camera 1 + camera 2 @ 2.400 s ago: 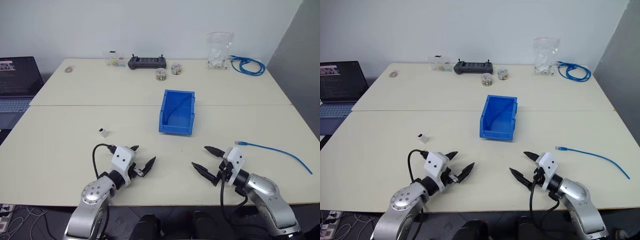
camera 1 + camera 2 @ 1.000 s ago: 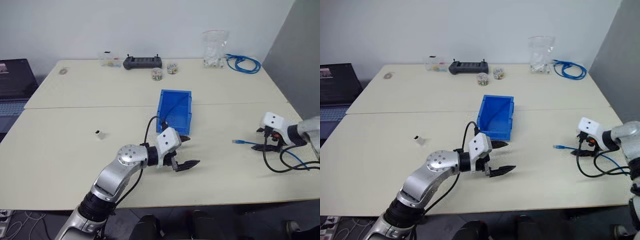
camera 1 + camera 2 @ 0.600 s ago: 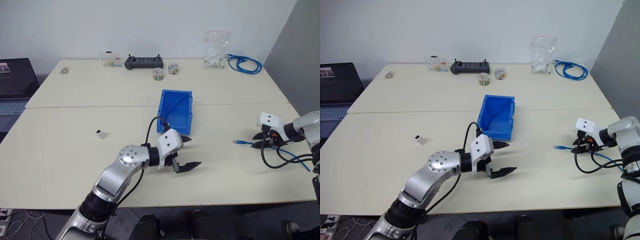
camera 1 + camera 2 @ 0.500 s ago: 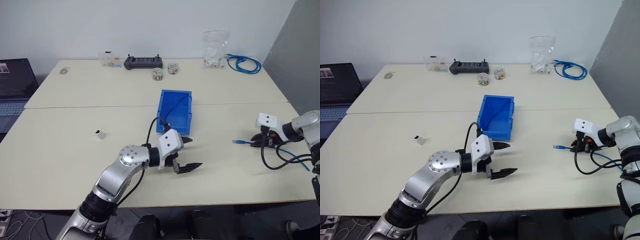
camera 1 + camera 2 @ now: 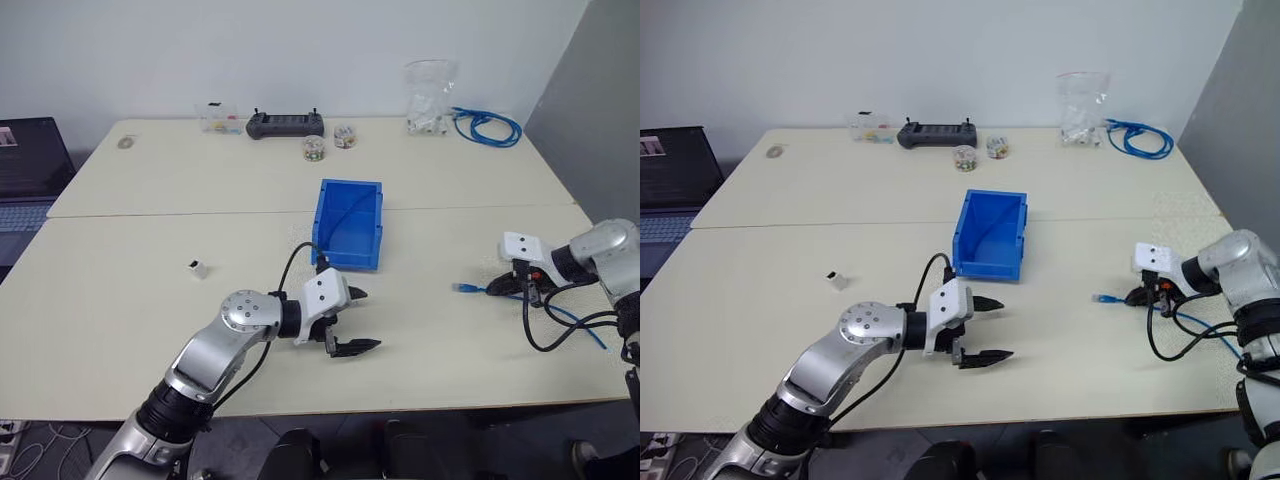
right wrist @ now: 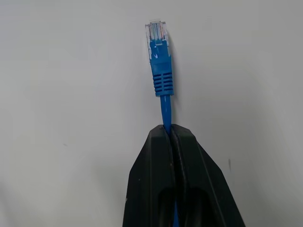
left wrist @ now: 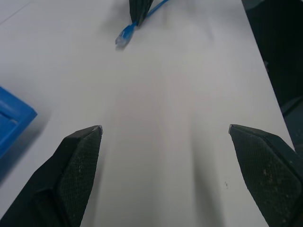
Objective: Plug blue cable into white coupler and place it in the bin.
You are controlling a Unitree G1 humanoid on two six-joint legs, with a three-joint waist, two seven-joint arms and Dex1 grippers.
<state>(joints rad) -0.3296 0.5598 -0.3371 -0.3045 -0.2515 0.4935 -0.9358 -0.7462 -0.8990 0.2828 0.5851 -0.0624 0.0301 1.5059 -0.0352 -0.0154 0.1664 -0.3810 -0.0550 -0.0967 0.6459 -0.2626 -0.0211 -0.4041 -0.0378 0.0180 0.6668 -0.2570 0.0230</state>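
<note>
Blue cable [image 6: 161, 80] is pinched just behind its clear plug by the right pincer [image 6: 171, 135], its plug end jutting over the worktop [image 5: 150, 300]. Left pincer [image 5: 352, 320] hangs wide near the bin [image 5: 349, 224]; white coupler [image 5: 197, 267] sits apart.

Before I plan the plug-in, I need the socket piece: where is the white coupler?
In the left eye view the white coupler sits alone on the table's left side, well left of the bin.

No readable text, labels, brands or numbers; laptop [image 5: 28, 160] screen content illegible.
</note>
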